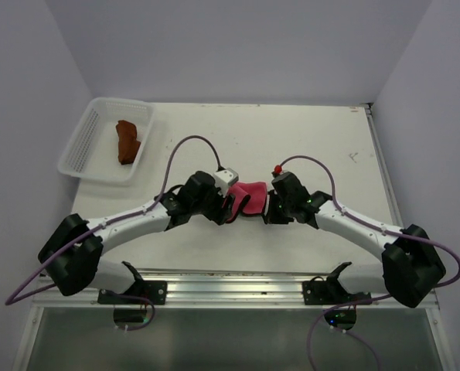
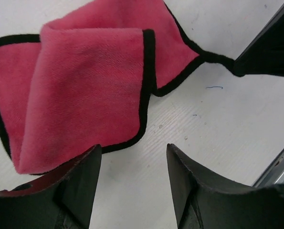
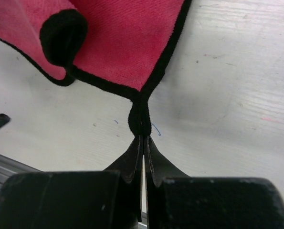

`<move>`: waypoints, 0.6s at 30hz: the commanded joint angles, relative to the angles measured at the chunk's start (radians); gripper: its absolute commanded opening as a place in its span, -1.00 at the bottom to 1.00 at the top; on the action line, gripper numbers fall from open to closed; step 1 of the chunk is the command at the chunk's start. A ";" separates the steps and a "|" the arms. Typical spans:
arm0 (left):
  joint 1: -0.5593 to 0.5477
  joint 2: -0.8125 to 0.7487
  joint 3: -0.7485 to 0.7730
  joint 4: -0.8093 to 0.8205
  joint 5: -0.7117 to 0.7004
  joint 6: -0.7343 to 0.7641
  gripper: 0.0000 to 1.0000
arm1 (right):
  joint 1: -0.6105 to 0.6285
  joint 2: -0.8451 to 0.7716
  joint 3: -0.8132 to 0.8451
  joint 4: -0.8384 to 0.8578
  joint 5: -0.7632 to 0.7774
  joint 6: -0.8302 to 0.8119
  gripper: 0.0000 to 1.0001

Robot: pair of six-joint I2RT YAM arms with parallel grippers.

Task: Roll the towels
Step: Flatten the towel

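The pink towel [image 1: 249,197] with dark edging lies partly folded on the table between my two grippers. My right gripper [image 1: 270,205] is shut on one corner of it, the black edging pinched at its fingertips [image 3: 143,136]. In the left wrist view the pink towel [image 2: 94,86] spreads ahead of my left gripper [image 2: 132,149], which stands open over bare table; its left finger [image 2: 79,176] is above the towel's near edge. The rust-orange towel [image 1: 127,140] sits bunched inside the white basket [image 1: 84,147].
The mesh basket stands at the table's back left corner. A metal rail [image 1: 237,284] runs along the near edge by the arm bases. White walls close in the table at the back and sides.
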 commanded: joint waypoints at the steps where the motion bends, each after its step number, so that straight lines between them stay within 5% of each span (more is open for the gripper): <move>1: -0.041 0.088 0.061 0.011 -0.069 0.050 0.21 | -0.039 -0.025 -0.011 -0.028 -0.060 -0.036 -1.00; 18: -0.115 0.262 0.150 0.042 -0.046 0.151 0.25 | -0.128 -0.008 -0.048 0.008 -0.125 -0.070 -1.00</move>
